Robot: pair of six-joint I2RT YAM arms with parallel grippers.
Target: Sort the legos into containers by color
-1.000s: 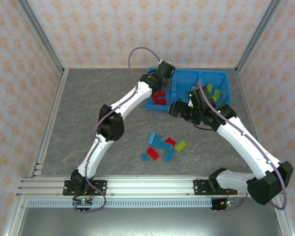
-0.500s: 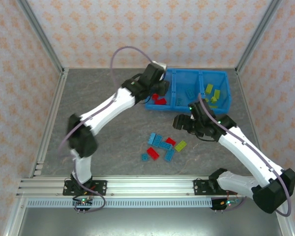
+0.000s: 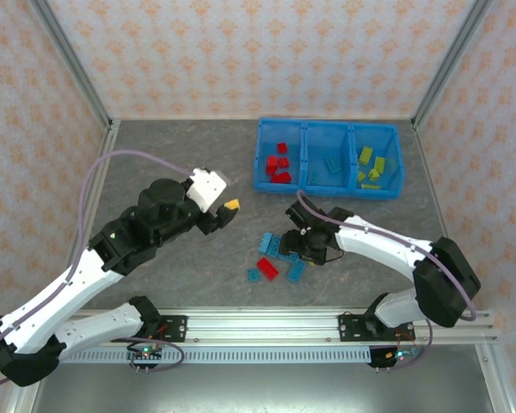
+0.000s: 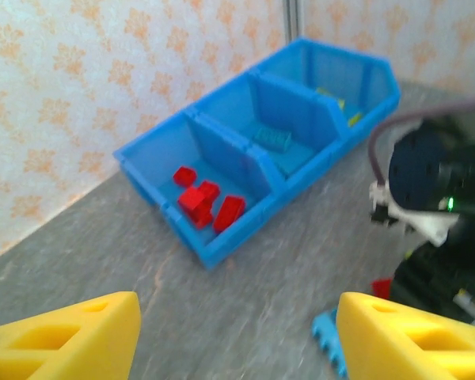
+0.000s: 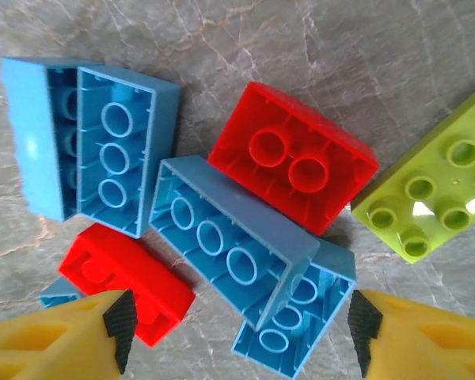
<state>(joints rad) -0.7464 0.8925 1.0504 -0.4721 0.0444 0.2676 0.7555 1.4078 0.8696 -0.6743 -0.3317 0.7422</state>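
The blue bin stands at the back right with three compartments: red legos on the left, light blue ones in the middle, yellow-green ones on the right. Several loose bricks lie in a pile mid-table. My right gripper hangs low over that pile, open. In the right wrist view its fingers flank two stacked light blue bricks without touching them, beside red bricks and a yellow-green one. My left gripper is open and empty, left of the pile.
Metal frame rails run along the table's left and near edges, and patterned walls enclose the rest. In the left wrist view the bin sits ahead and the right arm is close on the right. Bare table lies left of the bin.
My left arm has pulled back from the red compartment to mid-table left and its jaws have widened. My right arm has come from the bin down over the loose pile, its jaws narrowing.
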